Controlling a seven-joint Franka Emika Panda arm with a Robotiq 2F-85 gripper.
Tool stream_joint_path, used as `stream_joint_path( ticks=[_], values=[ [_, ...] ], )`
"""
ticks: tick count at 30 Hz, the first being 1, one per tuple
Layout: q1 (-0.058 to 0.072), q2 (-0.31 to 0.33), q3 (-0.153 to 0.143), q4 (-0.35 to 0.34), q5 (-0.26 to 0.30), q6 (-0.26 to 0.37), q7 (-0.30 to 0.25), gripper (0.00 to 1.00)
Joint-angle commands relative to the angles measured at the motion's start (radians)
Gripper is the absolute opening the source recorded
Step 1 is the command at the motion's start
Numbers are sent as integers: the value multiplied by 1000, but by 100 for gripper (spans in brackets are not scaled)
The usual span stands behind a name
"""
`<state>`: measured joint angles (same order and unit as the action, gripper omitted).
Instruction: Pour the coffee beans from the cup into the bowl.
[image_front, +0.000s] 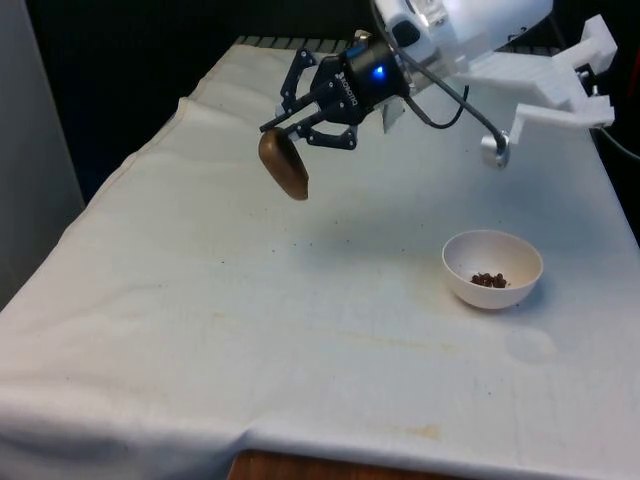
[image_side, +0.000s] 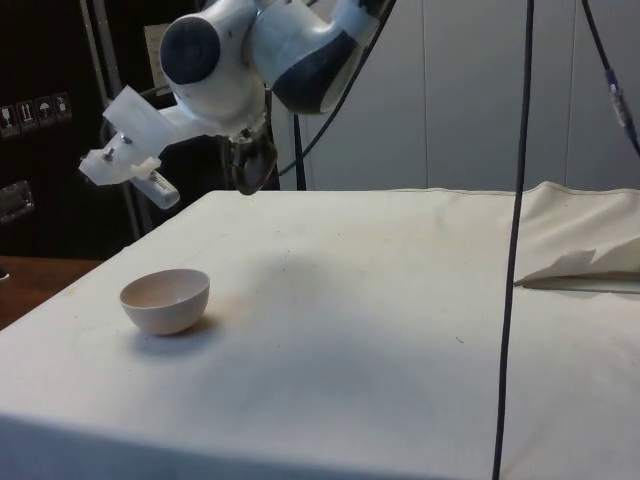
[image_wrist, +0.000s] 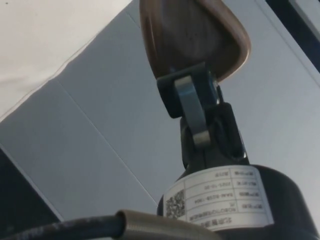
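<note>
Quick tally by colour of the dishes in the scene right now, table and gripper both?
Brown: 1, the cup, held in the gripper above the cloth, tipped on its side.
White: 1, the bowl, standing on the table with coffee beans inside.
Total: 2 dishes.

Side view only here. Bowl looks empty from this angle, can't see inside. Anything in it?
Observer: Yes. In the front view the white bowl has a small pile of dark coffee beans at its bottom.
Operator: Is the cup over the bowl?
Observer: No. The brown cup hangs above bare cloth, well off toward the front view's left of the bowl.
Operator: How is the claw holding it?
Observer: The claw pinches the cup's rim; the wrist view shows one finger pressed inside the tilted cup.
</note>
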<state>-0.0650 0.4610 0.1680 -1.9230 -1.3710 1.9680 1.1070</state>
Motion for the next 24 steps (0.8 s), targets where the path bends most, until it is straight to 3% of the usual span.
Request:
stream_joint_path(
  ticks=[1,6,7,8,15,16,18,24],
  values=[
    [-10,-9,1,-12,7,27,2,0],
    [-10,-11,-18,-22,26,58,4,0],
    [0,-3,-23,-12,24,38,1,0],
    [-10,-12,-26,-27,36,70,3,0],
    [-6,-15,-44,-44,61,98,18,0],
    [0,-6,-48,-29,55,79,10,0],
    [-8,-16,-45,-52,70,106,32,0],
    [-8,-22,-52,-73,96,132,57,0]
  ],
)
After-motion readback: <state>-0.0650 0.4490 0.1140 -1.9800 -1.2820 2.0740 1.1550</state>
